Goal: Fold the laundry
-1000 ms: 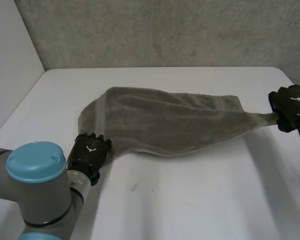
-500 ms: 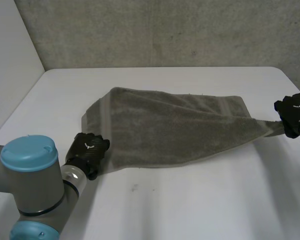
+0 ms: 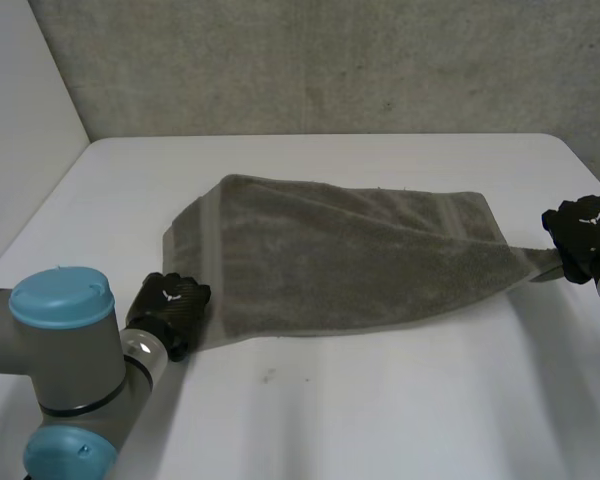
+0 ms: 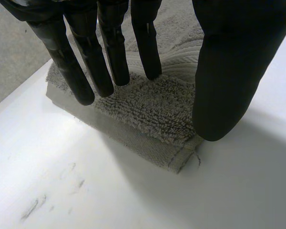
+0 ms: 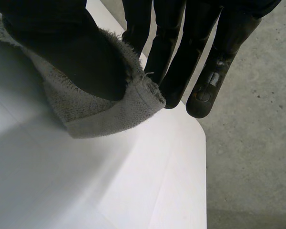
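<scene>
Across the middle of the frame, spread on the white table (image 3: 380, 400): a grey terry-cloth towel (image 3: 350, 255), mostly flat, its right corner drawn out to a narrow point. At the lower left, black left hand (image 3: 170, 305) over the towel's near-left corner; fingers straight, thumb apart, nothing pinched, corner lying flat on the table beneath. At the right edge, black right hand (image 3: 583, 232) clamped on the drawn-out corner, cloth pinched between thumb and fingers.

White table (image 3: 380, 400) — grey towel (image 3: 340, 260) stretched across it.
</scene>
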Controlling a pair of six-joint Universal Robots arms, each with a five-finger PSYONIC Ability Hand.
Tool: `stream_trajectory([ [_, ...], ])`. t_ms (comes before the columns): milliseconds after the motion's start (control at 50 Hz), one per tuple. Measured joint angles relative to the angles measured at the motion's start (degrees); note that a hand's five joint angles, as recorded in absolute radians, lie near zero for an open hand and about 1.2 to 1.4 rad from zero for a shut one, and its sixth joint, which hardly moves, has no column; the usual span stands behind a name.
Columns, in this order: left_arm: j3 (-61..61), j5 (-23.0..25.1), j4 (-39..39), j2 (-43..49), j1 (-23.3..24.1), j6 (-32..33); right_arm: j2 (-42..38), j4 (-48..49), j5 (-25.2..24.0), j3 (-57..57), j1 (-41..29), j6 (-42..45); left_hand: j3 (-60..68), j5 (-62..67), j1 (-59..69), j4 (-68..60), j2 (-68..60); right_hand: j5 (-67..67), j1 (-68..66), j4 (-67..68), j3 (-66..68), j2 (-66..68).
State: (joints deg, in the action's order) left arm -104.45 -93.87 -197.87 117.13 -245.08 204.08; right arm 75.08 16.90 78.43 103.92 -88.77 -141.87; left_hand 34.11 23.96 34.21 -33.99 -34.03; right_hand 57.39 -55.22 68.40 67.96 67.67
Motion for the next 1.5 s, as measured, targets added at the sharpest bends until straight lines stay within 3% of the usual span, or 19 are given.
stream_trajectory([
  [780,4.79,-0.19,-2.16,2.78,-0.91,0.02,-1.61,-0.05,0.06,0.46,-0.09,0.1,13.01,8.08,12.93,-13.17,-13.15,0.0,0.0,0.0,0.0,0.0],
  [880,4.86,-0.15,-2.48,2.77,-1.08,0.07,-1.61,-0.1,0.06,0.52,-0.09,0.1,16.88,8.08,16.63,-16.81,-17.02,0.0,0.0,0.0,0.0,0.0],
  [1000,5.0,-0.1,-2.52,2.89,-1.11,0.12,-1.61,-0.12,0.05,0.57,-0.09,0.1,30.89,8.08,30.2,-30.78,-31.09,0.0,0.0,0.0,0.0,0.0],
  [1140,4.39,-0.23,-1.85,1.13,-1.15,0.58,-1.2,-1.53,-0.08,0.28,-0.19,2.01,34.7,8.08,33.68,-34.87,-34.9,0.01,0.0,0.0,0.0,0.0],
  [1200,3.24,-0.23,-0.22,-1.2,-1.21,1.13,-0.44,-4.3,-0.1,0.0,-0.28,5.32,35.2,8.08,33.96,-35.37,-35.39,0.01,0.0,0.0,0.0,0.0],
  [1340,-0.8,-0.01,9.41,-9.11,-1.57,5.42,3.97,-22.26,0.0,-0.76,0.15,19.76,35.45,8.08,34.41,-35.62,-35.62,0.01,0.0,0.0,0.0,0.0],
  [1360,-2.59,0.31,16.1,-13.63,-1.85,8.38,6.24,-31.56,0.03,-0.76,0.64,25.95,35.49,8.08,34.41,-35.7,-35.67,0.0,0.0,0.0,0.0,0.0],
  [1420,-4.27,1.49,23.44,-18.87,-2.32,11.09,9.1,-41.5,-0.07,-0.64,1.94,32.62,35.51,8.08,34.57,-35.71,-35.68,0.01,0.0,0.0,0.0,0.0],
  [1500,-5.35,6.08,29.37,-23.68,-3.35,12.7,12.12,-48.12,-0.37,-0.32,4.4,38.01,35.51,8.08,34.69,-35.72,-35.7,0.01,0.0,0.0,0.0,0.0],
])
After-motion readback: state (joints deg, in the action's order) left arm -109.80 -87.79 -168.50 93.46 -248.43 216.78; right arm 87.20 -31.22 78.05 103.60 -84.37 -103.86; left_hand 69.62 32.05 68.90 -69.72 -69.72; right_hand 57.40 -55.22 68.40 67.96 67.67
